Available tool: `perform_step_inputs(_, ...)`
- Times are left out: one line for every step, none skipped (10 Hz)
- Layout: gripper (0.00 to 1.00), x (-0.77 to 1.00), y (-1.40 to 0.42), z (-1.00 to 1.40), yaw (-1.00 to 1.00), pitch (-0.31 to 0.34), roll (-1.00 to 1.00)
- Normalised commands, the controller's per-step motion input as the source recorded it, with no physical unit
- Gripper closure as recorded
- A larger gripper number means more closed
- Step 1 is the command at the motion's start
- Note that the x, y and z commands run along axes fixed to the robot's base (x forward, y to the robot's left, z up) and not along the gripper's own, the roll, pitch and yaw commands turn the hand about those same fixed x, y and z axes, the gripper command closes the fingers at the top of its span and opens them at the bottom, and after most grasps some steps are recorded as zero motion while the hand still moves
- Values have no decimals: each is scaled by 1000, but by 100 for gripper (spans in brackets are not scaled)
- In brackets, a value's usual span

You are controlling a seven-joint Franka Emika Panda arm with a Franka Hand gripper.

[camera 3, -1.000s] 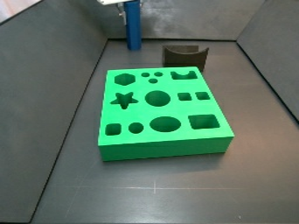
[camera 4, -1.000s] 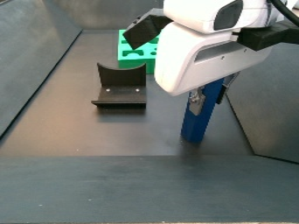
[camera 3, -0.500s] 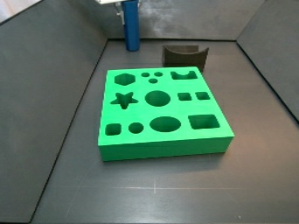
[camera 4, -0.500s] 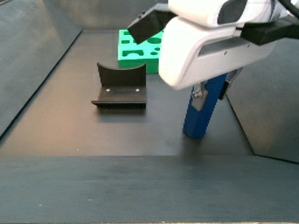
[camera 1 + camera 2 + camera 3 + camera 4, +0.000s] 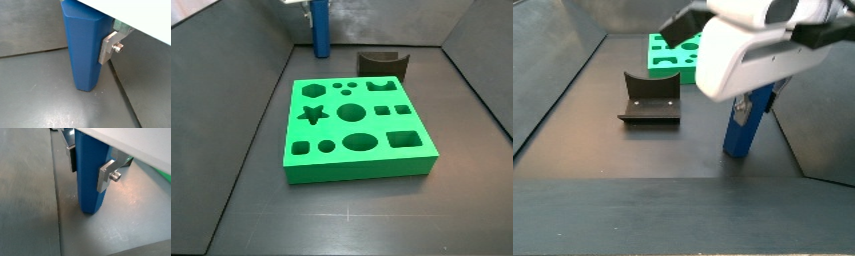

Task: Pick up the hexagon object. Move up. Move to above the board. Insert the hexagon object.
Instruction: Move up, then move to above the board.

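The hexagon object [image 5: 321, 30] is a tall blue peg standing upright at the far end of the floor, behind the board [image 5: 358, 166]. My gripper [image 5: 309, 4] is shut on its upper part. In both wrist views the silver fingers [image 5: 107, 173] press on opposite sides of the peg [image 5: 81, 47], whose lower end is at or just above the floor. In a side view the gripper [image 5: 754, 105] sits under the white arm body, with the peg [image 5: 742, 135] hanging below it. The green board [image 5: 663, 52] lies farther off there.
The dark fixture [image 5: 385, 63] stands behind the board's far right corner and also shows in a side view [image 5: 651, 97]. Grey walls [image 5: 251, 60] close in the floor on both sides and behind the peg.
The white arm body has shifted slightly up in a side view, and the peg's lower end has moved up a little with it. The board and fixture have not moved.
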Motion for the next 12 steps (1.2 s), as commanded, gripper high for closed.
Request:
perform_step_inputs(100, -54, -32, 736, -9, 42, 1)
perform_step_inputs(100, -38, -14, 589, -13, 72, 37)
perform_step_inputs(100, -31, -9, 471, -4, 88, 60)
perform_step_inputs(100, -26, -10, 352, 6, 97, 80)
perform_step_inputs(100, -24, -9, 236, 16, 108, 93)
perform_step_inputs(100, -40, 136, 1000, 267, 420, -205)
perform_step_inputs(100, -35, 142, 1000, 242, 408, -208)
perform_step_inputs(100, -16, 121, 1000, 149, 336, -136)
perform_step_inputs(100, -16, 104, 1000, 96, 267, -69)
perform_step_inputs(100, -24, 88, 1000, 59, 205, -13)
perform_step_inputs(100, -25, 74, 1000, 37, 160, 22)
perform_step_inputs(100, -22, 63, 1000, 23, 130, 31)
